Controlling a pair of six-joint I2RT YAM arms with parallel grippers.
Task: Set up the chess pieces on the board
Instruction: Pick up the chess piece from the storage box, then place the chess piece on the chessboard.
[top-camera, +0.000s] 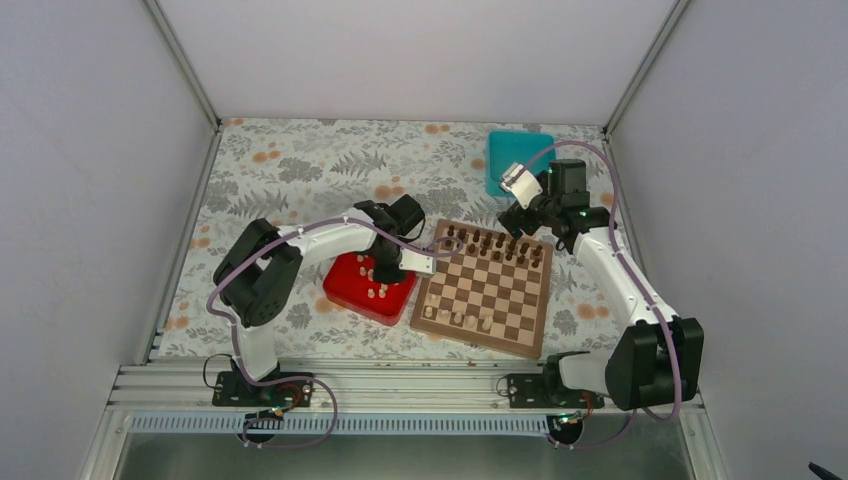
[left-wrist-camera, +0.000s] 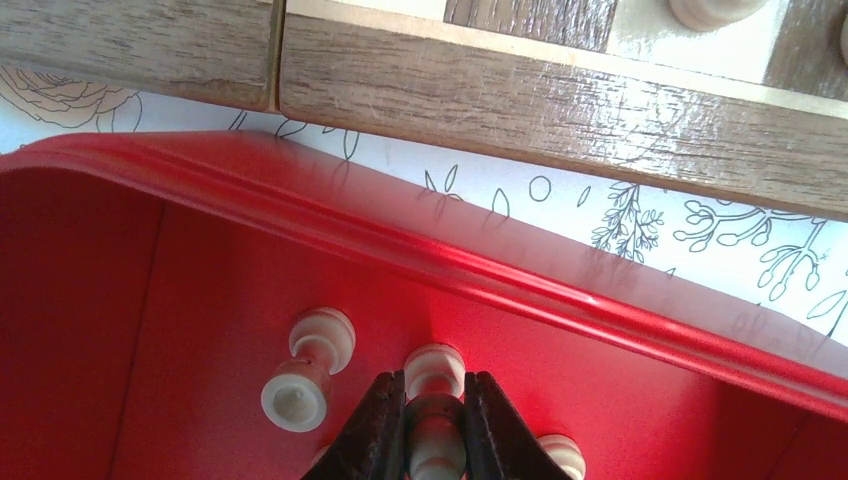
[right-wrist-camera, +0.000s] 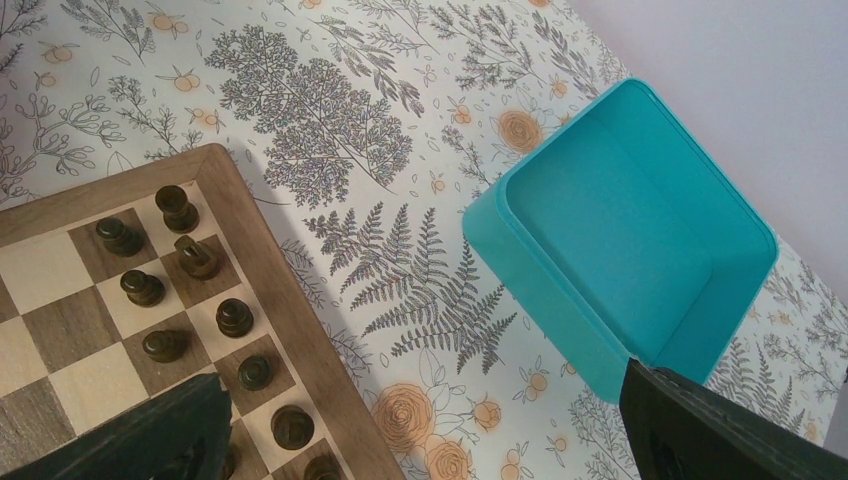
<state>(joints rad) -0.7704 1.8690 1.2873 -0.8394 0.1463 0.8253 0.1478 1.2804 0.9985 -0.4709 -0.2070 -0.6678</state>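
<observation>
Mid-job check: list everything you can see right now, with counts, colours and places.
board: one, brown checkered, mid-table.
tray: one, red, left of board.
pale pieces: about five, cream, board's near row; several more in tray.
dark pieces: two rows, dark brown, board's far side.
box: one, teal, beyond board's far right corner.
table cover: one, floral, under everything.
left tool: black, shut on a pale piece in tray.
right tool: black, open, over board's far right corner.
</observation>
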